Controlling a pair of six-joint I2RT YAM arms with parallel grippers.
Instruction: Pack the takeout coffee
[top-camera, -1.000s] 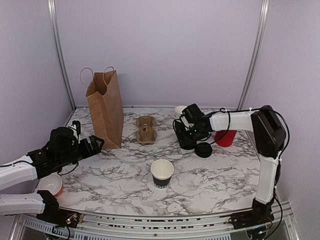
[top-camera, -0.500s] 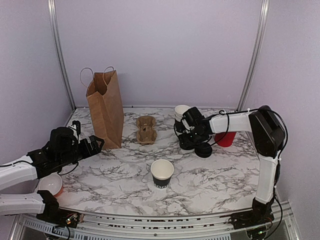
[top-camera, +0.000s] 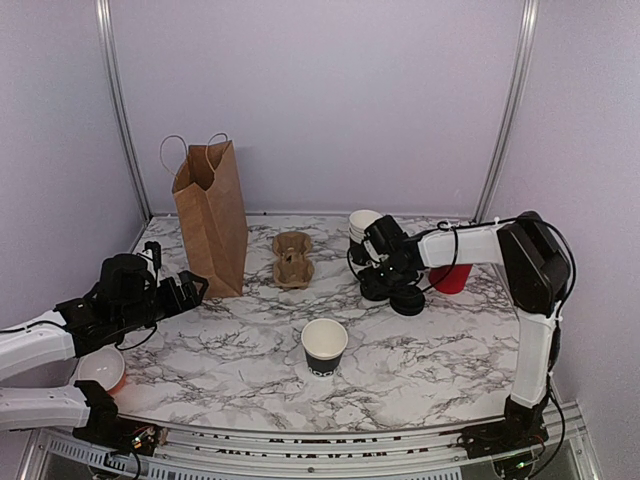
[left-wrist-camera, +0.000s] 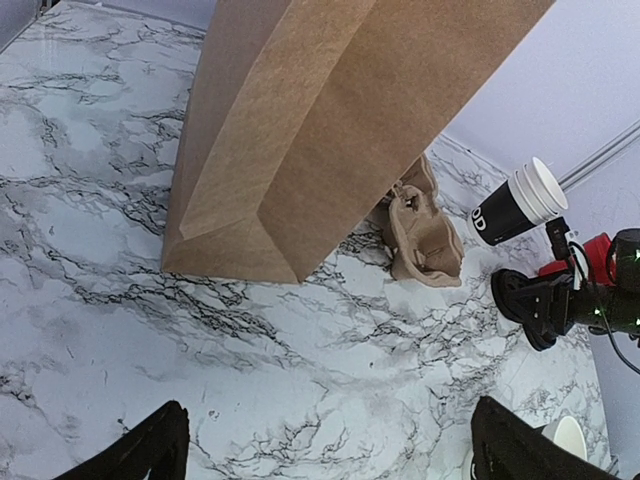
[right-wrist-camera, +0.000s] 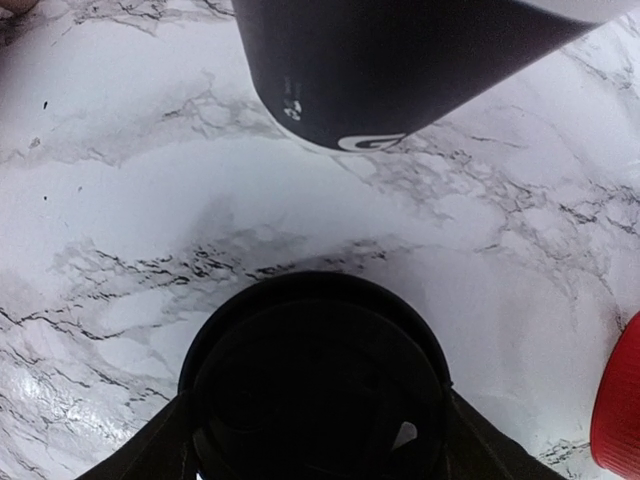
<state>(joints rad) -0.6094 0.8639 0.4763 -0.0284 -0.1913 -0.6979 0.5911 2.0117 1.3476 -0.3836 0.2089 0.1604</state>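
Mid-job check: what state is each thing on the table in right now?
paper bag: upright, top open
coffee cup: upright, no lid
black lid: flat on table
cup stack: upright, lidless
cup carrier: empty
left hand: open, empty
right hand: straddling the black lid, grip unclear

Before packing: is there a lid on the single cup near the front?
No. The cup stands upright with its white inside showing from above; nothing covers it.
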